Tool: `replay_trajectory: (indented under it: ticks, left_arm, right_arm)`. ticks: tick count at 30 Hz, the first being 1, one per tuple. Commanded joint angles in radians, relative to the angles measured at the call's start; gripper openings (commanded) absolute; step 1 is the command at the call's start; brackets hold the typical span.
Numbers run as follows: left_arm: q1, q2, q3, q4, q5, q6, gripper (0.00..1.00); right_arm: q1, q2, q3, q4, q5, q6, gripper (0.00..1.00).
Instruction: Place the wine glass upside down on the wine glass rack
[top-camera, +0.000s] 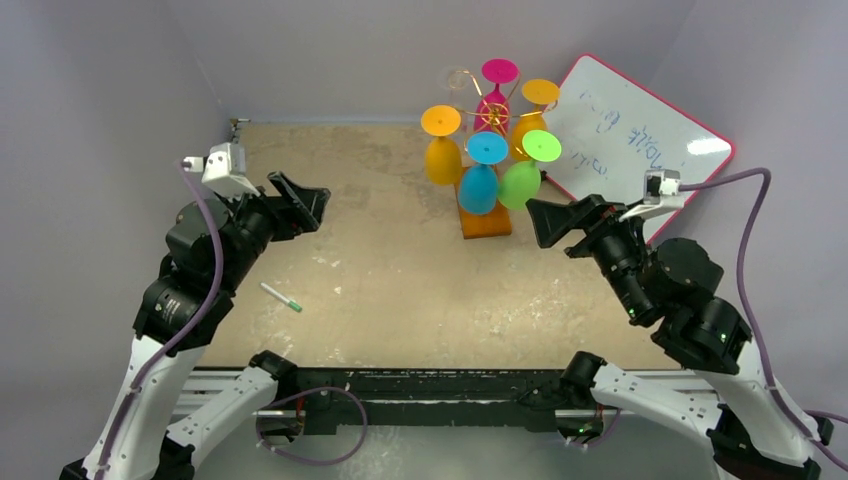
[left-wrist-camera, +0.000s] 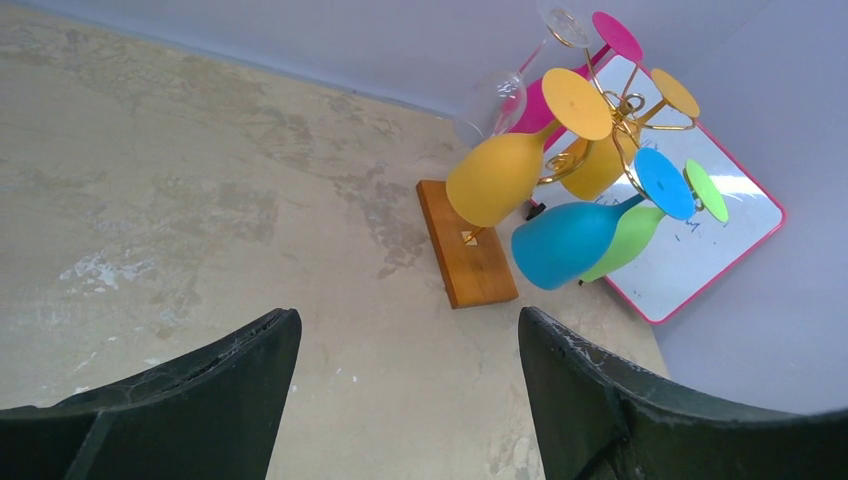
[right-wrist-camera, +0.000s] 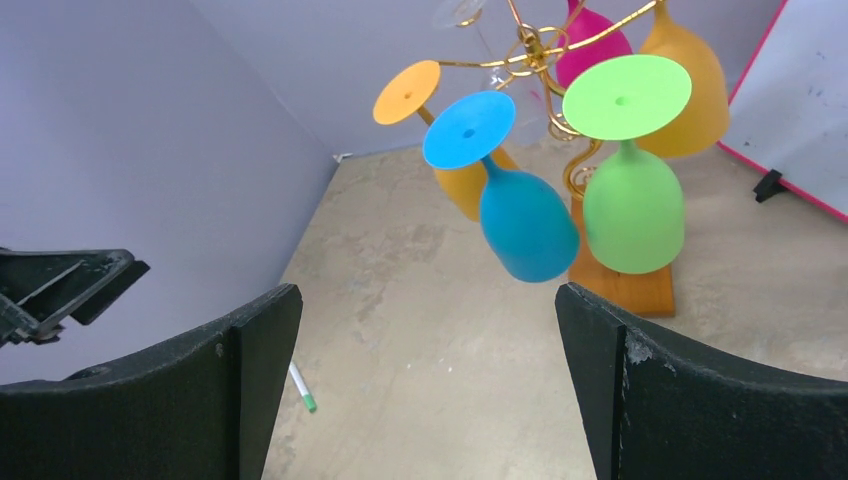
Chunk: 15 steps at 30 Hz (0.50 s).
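Note:
The wine glass rack (top-camera: 486, 222), gold wire on an orange-brown wooden base, stands at the table's back right. Several coloured wine glasses hang on it upside down, among them an orange one (top-camera: 441, 150), a blue one (top-camera: 480, 182) and a green one (top-camera: 522, 180). A clear glass (left-wrist-camera: 495, 95) also hangs on the far side. The rack's base shows in the left wrist view (left-wrist-camera: 465, 245) and in the right wrist view (right-wrist-camera: 625, 285). My left gripper (top-camera: 300, 205) (left-wrist-camera: 408, 320) is open and empty, left of the rack. My right gripper (top-camera: 550, 222) (right-wrist-camera: 428, 295) is open and empty, just right of the rack.
A pink-framed whiteboard (top-camera: 630, 130) leans against the back right wall behind the rack. A white pen with a green cap (top-camera: 281, 297) lies on the table at the front left. Grey walls close in the table on three sides.

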Motion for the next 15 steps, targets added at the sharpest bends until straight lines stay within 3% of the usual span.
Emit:
replay_trajectory:
  ticks: [1, 15]
  left_arm:
    - [0.005, -0.030, -0.035, 0.044, -0.057, 0.025, 0.79]
    - [0.005, -0.055, -0.109, 0.101, -0.067, 0.040, 0.77]
  right_arm:
    - [0.001, 0.025, 0.013, -0.037, 0.064, 0.052, 1.00]
    - [0.001, 0.010, -0.032, -0.011, 0.036, 0.075, 1.00]
